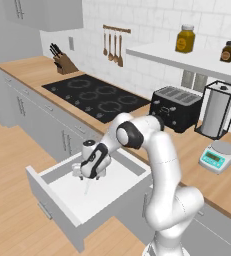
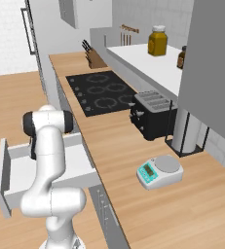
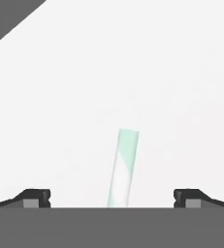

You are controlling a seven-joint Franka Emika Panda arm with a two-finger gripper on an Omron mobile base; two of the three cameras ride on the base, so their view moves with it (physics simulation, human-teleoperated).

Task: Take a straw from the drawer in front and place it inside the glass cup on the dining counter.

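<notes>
The drawer [image 1: 46, 196] is pulled open and its white inside [image 2: 17, 171] faces up. On that white floor lies the straw [image 3: 123, 167], a thin pale stick, seen as a faint line [image 1: 86, 188] just below the hand. My gripper [image 1: 85, 176] hangs low inside the drawer, pointing down at the straw. In the hand view the gripper [image 3: 111, 196] is open, its fingertips [image 3: 36, 197] wide apart on either side of the straw and not touching it. The glass cup and the dining counter are out of view.
A wood worktop [image 1: 187, 150] runs behind the drawer with a black hob [image 1: 97, 97], a black toaster [image 1: 176, 107], a paper-towel holder [image 1: 218, 110] and a small scale [image 1: 217, 156]. A knife block [image 1: 63, 62] stands at the far end. Grey cabinet fronts [image 1: 42, 120] sit beside the drawer.
</notes>
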